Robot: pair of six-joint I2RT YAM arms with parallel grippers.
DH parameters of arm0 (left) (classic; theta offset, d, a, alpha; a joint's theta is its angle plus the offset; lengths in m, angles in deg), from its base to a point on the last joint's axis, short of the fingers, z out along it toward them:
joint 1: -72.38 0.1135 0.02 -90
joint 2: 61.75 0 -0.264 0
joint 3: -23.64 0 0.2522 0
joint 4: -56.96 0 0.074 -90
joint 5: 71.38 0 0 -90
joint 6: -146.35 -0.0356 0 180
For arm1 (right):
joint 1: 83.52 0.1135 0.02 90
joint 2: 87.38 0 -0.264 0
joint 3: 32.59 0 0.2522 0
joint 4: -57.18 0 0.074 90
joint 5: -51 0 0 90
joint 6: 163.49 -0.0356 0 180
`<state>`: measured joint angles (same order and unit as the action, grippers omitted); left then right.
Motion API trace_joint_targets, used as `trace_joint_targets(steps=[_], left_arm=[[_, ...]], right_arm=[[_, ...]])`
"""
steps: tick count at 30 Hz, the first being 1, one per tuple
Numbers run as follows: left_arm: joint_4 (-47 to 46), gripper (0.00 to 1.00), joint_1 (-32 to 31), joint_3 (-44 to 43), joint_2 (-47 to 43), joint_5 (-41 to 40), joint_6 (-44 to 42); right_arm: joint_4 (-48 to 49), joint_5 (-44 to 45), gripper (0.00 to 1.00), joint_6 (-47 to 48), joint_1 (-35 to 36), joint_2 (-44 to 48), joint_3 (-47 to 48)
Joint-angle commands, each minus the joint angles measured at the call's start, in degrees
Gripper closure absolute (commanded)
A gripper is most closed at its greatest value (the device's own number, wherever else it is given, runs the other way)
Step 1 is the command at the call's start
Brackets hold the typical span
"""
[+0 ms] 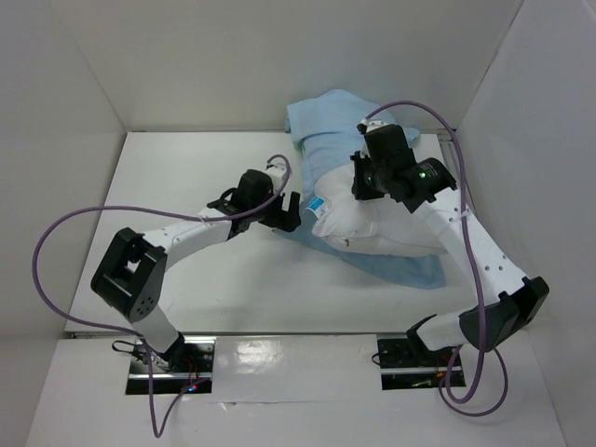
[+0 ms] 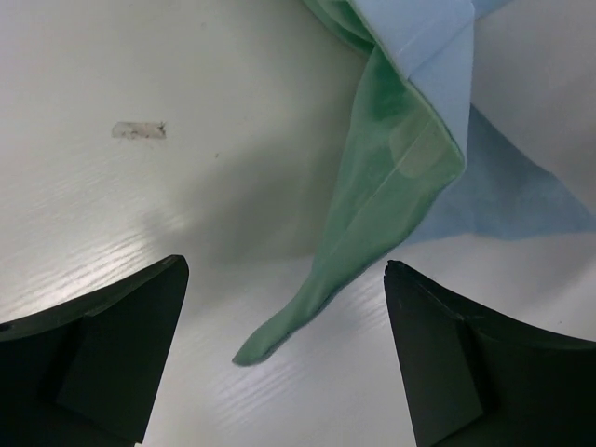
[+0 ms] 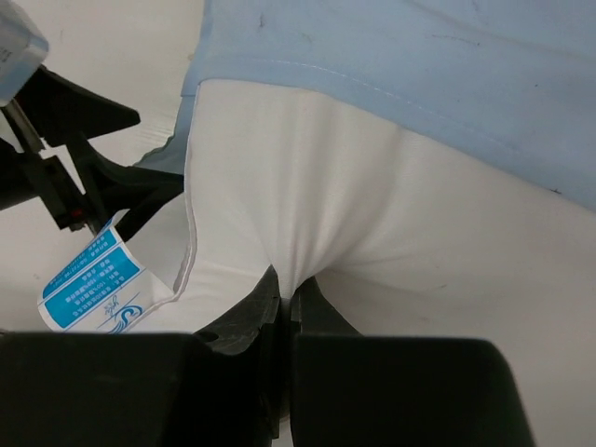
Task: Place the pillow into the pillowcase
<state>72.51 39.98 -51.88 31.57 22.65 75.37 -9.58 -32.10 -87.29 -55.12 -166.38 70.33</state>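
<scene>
— Where is the large plump white pillow (image 1: pixel 377 233)?

— On the far right part of the white worktop (image 1: pixel 186 186). The thin light-blue pillowcase (image 1: pixel 326 116) covers its far end, and more of the blue cloth shows from under its near edge.

— And the right end effector (image 3: pixel 284 291)?

— Its jaws are pinched shut on a fold of the pillow's white fabric, just below the hemmed blue edge of the pillowcase. The cloth puckers into a crease at the grip.

— Is the tag visible?

— Yes, a small blue-and-white printed tag (image 3: pixel 93 284) hangs at the pillow's left corner seam, next to the other arm's dark fingers.

— What about the left end effector (image 1: pixel 291 216)?

— It is spread wide and holds nothing. It hovers just beside that left corner. In the left wrist view, a sea-green flap (image 2: pixel 372 196) of the pillowcase trails down onto the worktop between the two fingers and touches neither.
</scene>
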Motion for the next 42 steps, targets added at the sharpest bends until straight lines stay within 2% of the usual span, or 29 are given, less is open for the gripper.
trace_joint_targets(steps=[1, 5, 7, 8, 9, 10, 13, 16, 17, 21, 23, 24, 25, 28, 30, 31, 32, 34, 35, 36, 39, 42], left_arm=[[-5.4, 0.00, 0.1, -1.7, 2.4, 8.1, -4.3], [-7.5, 0.00, 0.1, -3.7, 7.7, 13.8, -2.2], [-8.3, 0.11, 0.8, -4.9, 9.4, 18.3, -0.3], [-9.2, 0.24, 2.2, -5.0, 9.4, 21.2, 0.6], [-9.9, 0.51, 2.9, -5.0, 9.4, 24.0, 1.8], [-9.9, 1.00, 3.5, -5.0, 9.4, 28.5, 4.3], [-11.8, 1.00, 5.2, -3.3, 5.2, 35.7, 7.9], [-13.4, 1.00, 5.2, 3.0, -1.7, 35.7, 10.8], [-14.5, 1.00, 5.2, 6.4, -7.0, 34.9, 11.8], [-16.5, 1.00, 5.2, 9.6, -17.1, 35.6, 17.2], [-16.5, 1.00, 4.6, 6.9, -18.8, 37.6, 18.8], [-14.3, 1.00, 4.6, 1.9, -18.8, 38.7, 18.8], [-13.5, 1.00, 4.6, -1.0, -19.4, 40.7, 19.4], [-13.5, 1.00, 3.8, -9.4, -21.7, 44.2, 21.7], [-13.5, 1.00, 2.3, -10.1, -24.3, 44.7, 24.1], [-14.8, 1.00, 1.6, -8.2, -26.1, 44.7, 25.3], [-17.1, 1.00, 0.9, -6.5, -30.2, 44.7, 28.0], [-19.4, 1.00, -1.0, -0.7, -34.2, 43.6, 31.1], [-20.2, 1.00, -1.5, 0.9, -36.1, 42.9, 32.5], [-20.2, 1.00, -1.5, 2.1, -39.4, 42.9, 34.1], [-17.6, 1.00, -2.9, 3.7, -42.8, 40.5, 34.1], [-15.3, 1.00, -4.9, 1.6, -43.5, 40.0, 32.4]], right_arm=[[2.6, -1.9, 1.00, 1.5, -0.8, 0.8, 4.4], [2.6, -3.0, 1.00, 1.5, -0.8, -0.3, 5.0], [2.1, -3.0, 1.00, 1.5, -0.8, -0.9, 5.0], [2.1, -3.0, 1.00, 1.5, -0.8, -0.9, 5.0], [2.1, -3.0, 1.00, 1.5, -0.8, -0.9, 5.0], [2.1, -3.0, 1.00, 1.0, -0.8, -0.9, 5.0], [2.7, -3.0, 1.00, 0.4, -0.8, -0.9, 3.9], [3.9, -3.0, 1.00, -0.2, -0.8, -0.9, 2.8], [5.2, -3.0, 1.00, -0.2, -0.8, -0.9, 2.8], [7.7, -0.1, 1.00, -0.7, -0.8, -4.2, 5.5], [6.9, 2.8, 1.00, 1.2, -1.5, -9.7, 16.3], [5.8, 2.8, 1.00, 1.9, -2.1, -11.9, 21.2], [5.0, 2.8, 1.00, 2.5, -2.1, -13.9, 31.4], [2.4, 1.6, 1.00, 3.8, -0.5, -20.3, 44.0], [3.9, 2.2, 1.00, 3.2, 4.1, -20.3, 38.8], [9.3, 2.9, 1.00, 2.6, 5.9, -17.1, 33.0], [11.8, 2.9, 1.00, 0.5, 8.4, -15.5, 20.2], [17.8, 1.6, 1.00, -2.4, 9.0, -12.7, 9.5], [19.6, 1.6, 1.00, -3.7, 9.6, -12.1, 1.1], [20.9, 1.6, 1.00, -5.4, 9.7, -11.5, -2.2], [23.2, 2.2, 1.00, -6.6, 9.7, -10.3, -7.1], [22.4, 3.5, 1.00, -4.9, 9.1, -11.6, -0.2]])
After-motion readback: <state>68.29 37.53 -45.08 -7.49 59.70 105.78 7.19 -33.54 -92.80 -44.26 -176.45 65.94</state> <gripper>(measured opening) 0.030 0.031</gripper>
